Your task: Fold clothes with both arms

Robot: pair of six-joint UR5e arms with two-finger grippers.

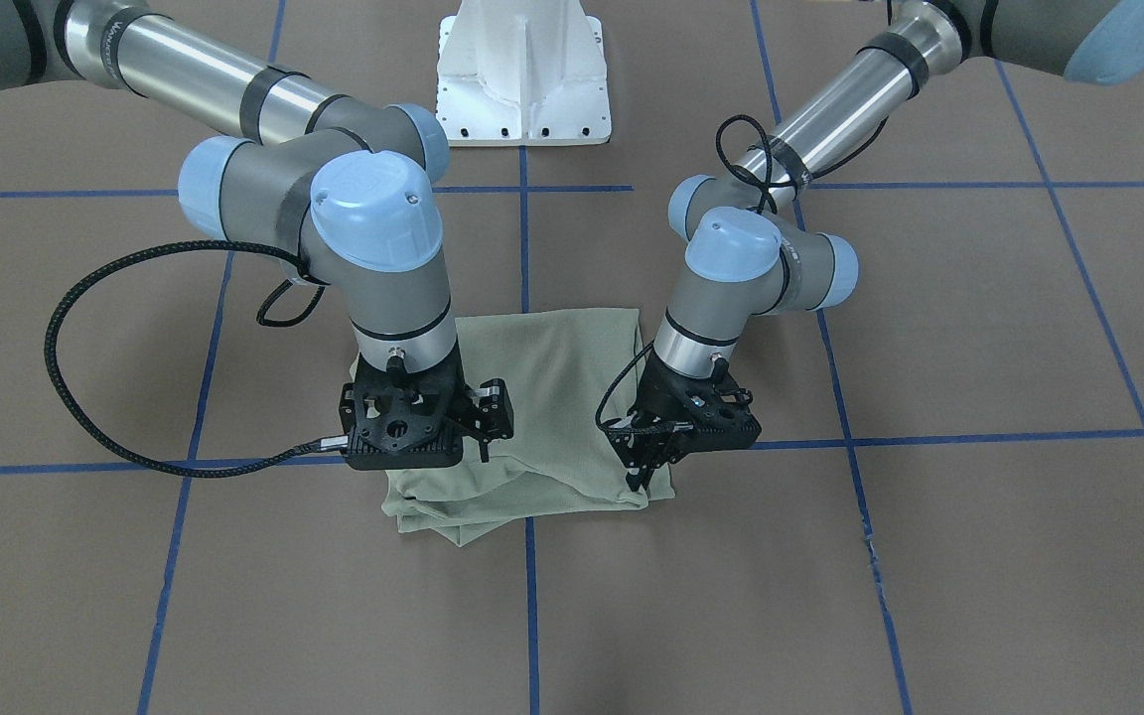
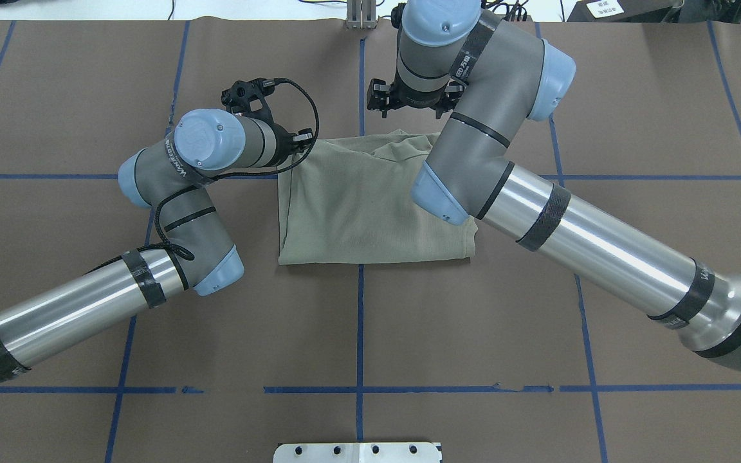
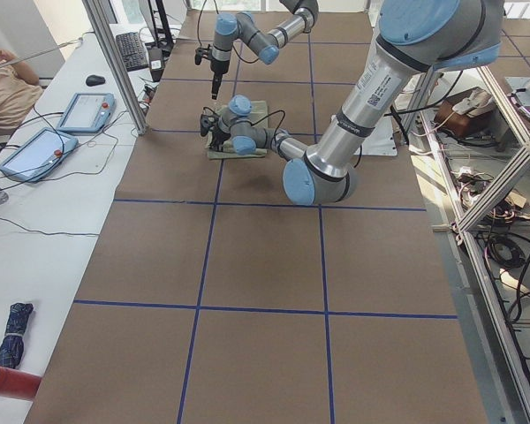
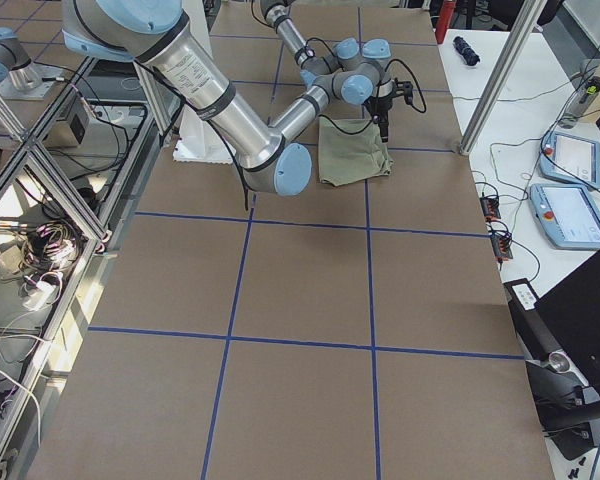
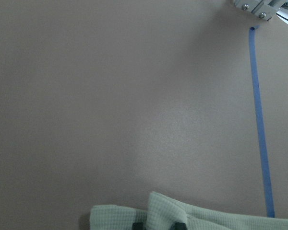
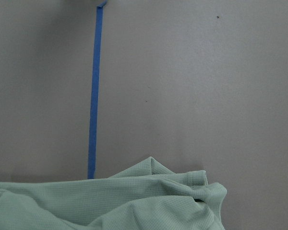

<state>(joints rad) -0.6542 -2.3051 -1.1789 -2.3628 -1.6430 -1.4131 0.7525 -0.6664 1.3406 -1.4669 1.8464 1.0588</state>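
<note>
Sage-green knit shirt (image 1: 552, 397) lies on the brown table cover (image 1: 929, 556) as a compact rectangle, with no sleeves showing. At the left claw (image 1: 643, 475) the jaws stand narrow, and a corner of the rumpled edge is pinched between the fingertips (image 5: 178, 224). Farther along that edge, the right claw (image 1: 482, 442) hangs over the opposite corner, apparently clear of the cloth; its jaws are wide open. Beyond both claws the fabric lies flat. Judged status: main folds complete. Remaining: release the corner and tidy the loose layers.

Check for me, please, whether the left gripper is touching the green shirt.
Touching. In the left wrist view the shirt bunches up around the left gripper's dark fingertips. The front-facing view also shows its fingers down on the shirt's edge.
</note>
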